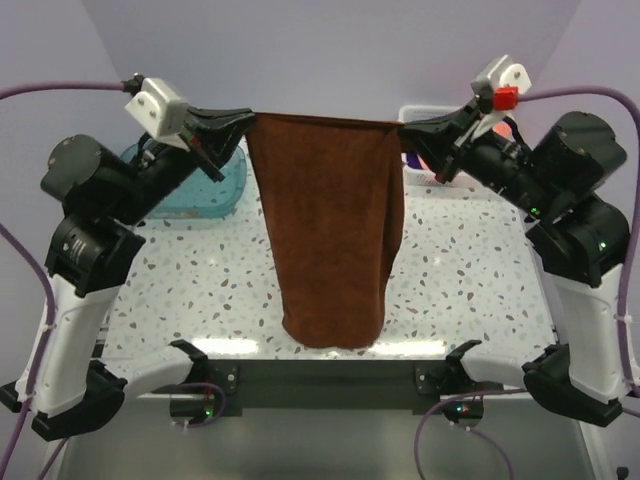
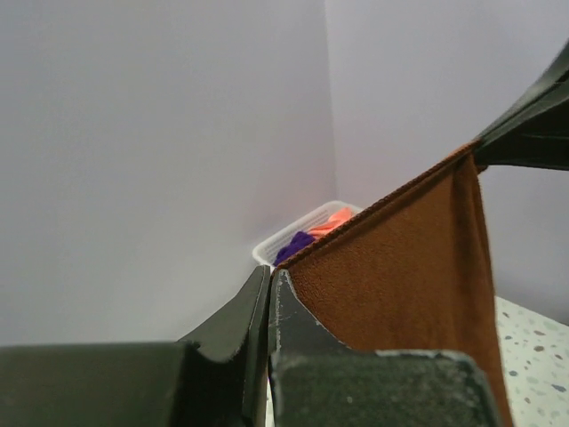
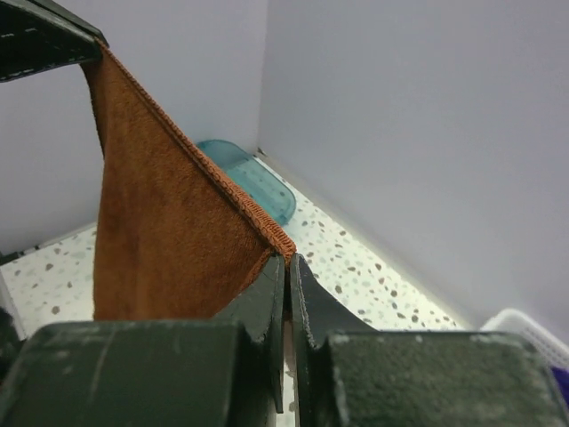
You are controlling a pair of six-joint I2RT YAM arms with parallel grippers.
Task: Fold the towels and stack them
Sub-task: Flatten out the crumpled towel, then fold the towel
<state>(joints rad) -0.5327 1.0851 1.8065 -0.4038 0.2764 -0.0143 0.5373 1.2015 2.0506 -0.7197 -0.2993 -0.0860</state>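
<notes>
Stretched between ten and two o'clock, hanging over the counter (image 1: pixel 470 280): rust-brown towel (image 1: pixel 328 240). Clenched on its top corners: left tool (image 1: pixel 246 120) and right tool (image 1: pixel 406 127). Advisable: lower evenly, bottom hem first, corners level for a square fold.

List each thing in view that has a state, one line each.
rust brown towel: unfolded, hanging by its top corners
left gripper: shut on one top corner
right gripper: shut on the other corner
pink towel: crumpled in the white basket
purple towel: crumpled beside it
white basket: holding those two towels
teal tray: flat on the table
</notes>
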